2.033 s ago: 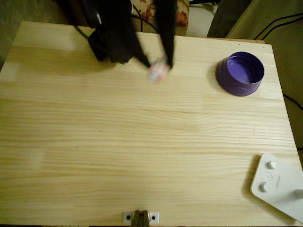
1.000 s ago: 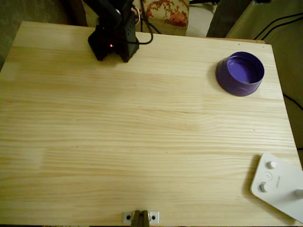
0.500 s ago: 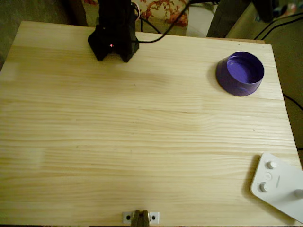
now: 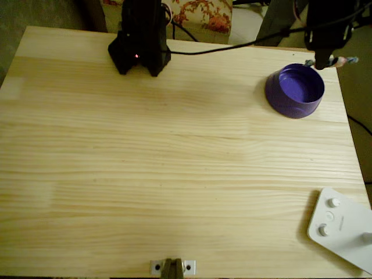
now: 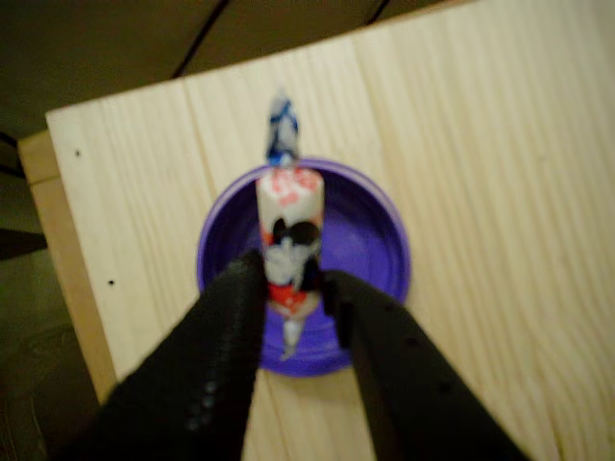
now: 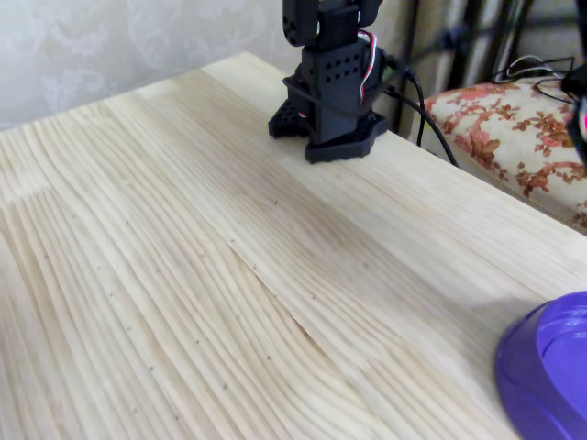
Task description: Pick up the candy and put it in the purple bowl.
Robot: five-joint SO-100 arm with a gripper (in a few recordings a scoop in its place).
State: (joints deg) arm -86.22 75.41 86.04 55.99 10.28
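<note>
Black pincer (image 5: 293,283) grips the candy (image 5: 288,240) above the purple bowl (image 5: 375,240).

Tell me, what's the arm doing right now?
Fingers shut on the candy. Candy held above the purple bowl, not yet dropped. Nothing in the way.

A white candy (image 5: 288,240) with orange-red patches, dark marks and a blue-striped twisted end sits between the black gripper (image 5: 293,288) fingers, above a glossy purple bowl (image 5: 370,259) near the corner of the pale, striped-grain wooden table (image 4: 174,174).
</note>
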